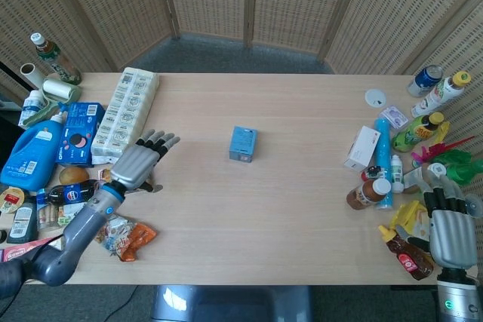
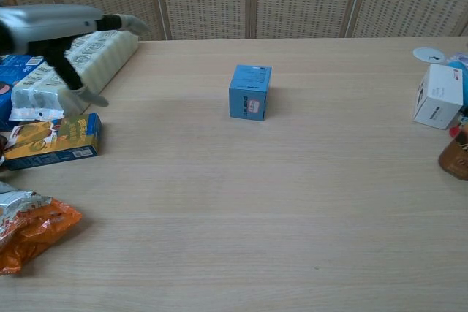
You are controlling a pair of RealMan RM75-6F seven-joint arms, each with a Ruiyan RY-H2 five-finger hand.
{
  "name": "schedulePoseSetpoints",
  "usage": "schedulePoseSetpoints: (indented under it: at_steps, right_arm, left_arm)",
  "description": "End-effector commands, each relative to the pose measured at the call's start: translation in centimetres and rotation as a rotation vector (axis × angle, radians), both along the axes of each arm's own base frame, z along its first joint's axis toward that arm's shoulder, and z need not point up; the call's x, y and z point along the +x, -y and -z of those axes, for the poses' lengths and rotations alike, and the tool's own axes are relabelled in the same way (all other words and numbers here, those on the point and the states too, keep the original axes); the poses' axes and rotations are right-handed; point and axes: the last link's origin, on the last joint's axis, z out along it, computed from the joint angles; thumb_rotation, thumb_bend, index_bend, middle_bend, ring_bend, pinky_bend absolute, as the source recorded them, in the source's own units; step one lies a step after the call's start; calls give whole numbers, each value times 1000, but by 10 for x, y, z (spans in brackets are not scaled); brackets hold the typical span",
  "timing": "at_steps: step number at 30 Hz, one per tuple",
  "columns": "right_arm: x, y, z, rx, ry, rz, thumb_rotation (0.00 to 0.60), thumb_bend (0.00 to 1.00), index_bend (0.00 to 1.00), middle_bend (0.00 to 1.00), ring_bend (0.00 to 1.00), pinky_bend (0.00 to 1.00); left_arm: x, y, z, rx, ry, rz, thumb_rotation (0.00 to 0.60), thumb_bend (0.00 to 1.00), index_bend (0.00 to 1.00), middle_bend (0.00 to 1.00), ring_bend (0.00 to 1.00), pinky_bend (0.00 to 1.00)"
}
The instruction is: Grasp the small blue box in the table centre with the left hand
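Observation:
The small blue box point(image 1: 243, 144) stands alone in the table centre, also seen as a cube with a pale label, the small blue box point(image 2: 250, 92). My left hand point(image 1: 139, 162) hovers over the left part of the table with fingers stretched apart, holding nothing, well to the left of the box. In the chest view the left hand point(image 2: 62, 28) enters at the upper left, above the long white packet. My right hand point(image 1: 451, 227) sits at the table's right front corner, fingers extended and empty, far from the box.
Left side: long white packet point(image 1: 125, 115), blue cookie box point(image 1: 78, 133), blue detergent bottle point(image 1: 30, 154), orange snack bags point(image 1: 124, 237). Right side: white box point(image 1: 362, 147), brown bottle point(image 1: 367, 191), several bottles and packets point(image 1: 423, 132).

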Motion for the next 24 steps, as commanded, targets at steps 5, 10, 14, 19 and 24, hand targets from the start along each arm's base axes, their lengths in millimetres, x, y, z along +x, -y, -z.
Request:
schedulePoseSetpoints:
  at_steps: [5,10,14,19,24]
  right_arm:
    - [-8,-10,-10,-29,2,34,600,115,141,0,0,0]
    - [-13,-16,-15,-46,1,63,600,116,141,0,0,0]
    - [-17,-20,-21,-64,-1,86,598,117,140,0,0,0]
    - [-21,-26,-27,-83,-5,118,600,114,140,0,0,0]
    - [-25,-33,-31,-103,-6,145,600,115,140,0,0,0]
  left_arm:
    - [51,-46,50,-84,-25,30,600,181,0,0,0,0]
    - [75,-68,79,-108,-56,42,600,182,0,0,0,0]
    - [91,-83,99,-118,-74,43,600,182,0,0,0,0]
    - [111,-97,124,-130,-81,32,600,183,0,0,0,0]
    - [125,-106,146,-144,-89,13,600,182,0,0,0,0]
